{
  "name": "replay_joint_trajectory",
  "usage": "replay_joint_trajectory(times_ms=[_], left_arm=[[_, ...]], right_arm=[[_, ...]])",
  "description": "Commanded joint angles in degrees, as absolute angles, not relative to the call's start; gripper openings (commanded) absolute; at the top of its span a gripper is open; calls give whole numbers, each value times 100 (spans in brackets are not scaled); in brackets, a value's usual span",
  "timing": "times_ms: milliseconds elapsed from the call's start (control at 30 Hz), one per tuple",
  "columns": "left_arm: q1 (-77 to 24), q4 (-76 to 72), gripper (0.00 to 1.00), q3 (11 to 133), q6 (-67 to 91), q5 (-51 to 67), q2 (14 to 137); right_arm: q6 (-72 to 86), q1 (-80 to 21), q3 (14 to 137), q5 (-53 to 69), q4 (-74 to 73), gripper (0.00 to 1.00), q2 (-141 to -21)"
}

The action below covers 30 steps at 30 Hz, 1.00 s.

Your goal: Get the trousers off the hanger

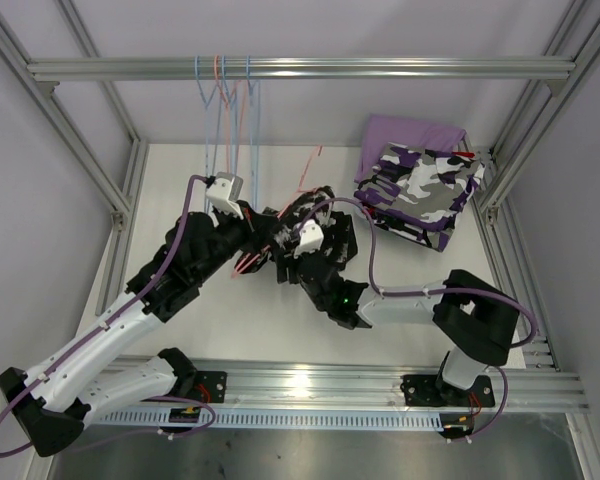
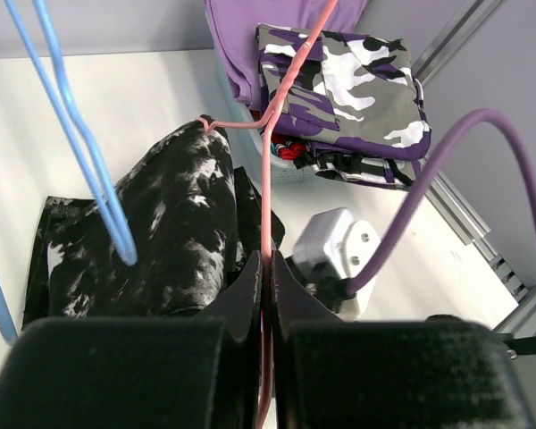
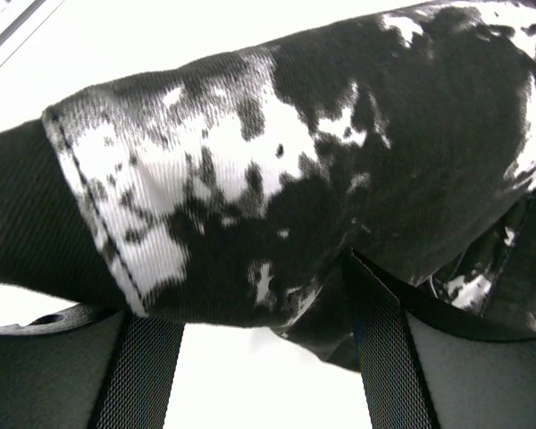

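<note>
The black trousers with white blotches [image 2: 174,223] hang over the pink hanger [image 2: 270,152] above the table's middle. In the top view these trousers [image 1: 313,203] are a dark bundle between the two arms. My left gripper [image 2: 266,261] is shut on the pink hanger's wire just above the cloth. My right gripper [image 3: 255,295] is open under the trousers [image 3: 322,134]. Its fingers [image 3: 380,349] stand wide apart and the cloth's lower fold lies across the tips. In the top view the left gripper [image 1: 263,240] and right gripper [image 1: 286,238] sit side by side.
At the back right is a pile of folded trousers: the purple-white-black print [image 1: 425,190] on top, lilac [image 1: 405,135] behind, red [image 2: 290,150] peeking out below. Blue hangers [image 2: 80,134] hang from the back rail [image 1: 380,68]. Frame posts stand at both sides.
</note>
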<state>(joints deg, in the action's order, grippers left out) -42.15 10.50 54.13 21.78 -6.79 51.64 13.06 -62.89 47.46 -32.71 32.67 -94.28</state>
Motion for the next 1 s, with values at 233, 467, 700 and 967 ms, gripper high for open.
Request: replay_joint_trajectory(times_ms=[233,467,700,967], left_arm=[[-4263,650,0,5739,2136,-483,4983],[-4263,650,0,5739,2136,-475,4992],[-4263,650,0,5748,2127,-527,4992],[-4263,659,0,5731,2109,-571,4966]], right_arm=[[906,-6442,4931,-4947,4964,61,-10159],[379,-6434,4746,-5370,5994,27,-10371],[141,-6442,4641,-5317,5792,0,-9872],[378,-6267,4413,-5045,5282,0,-9220]])
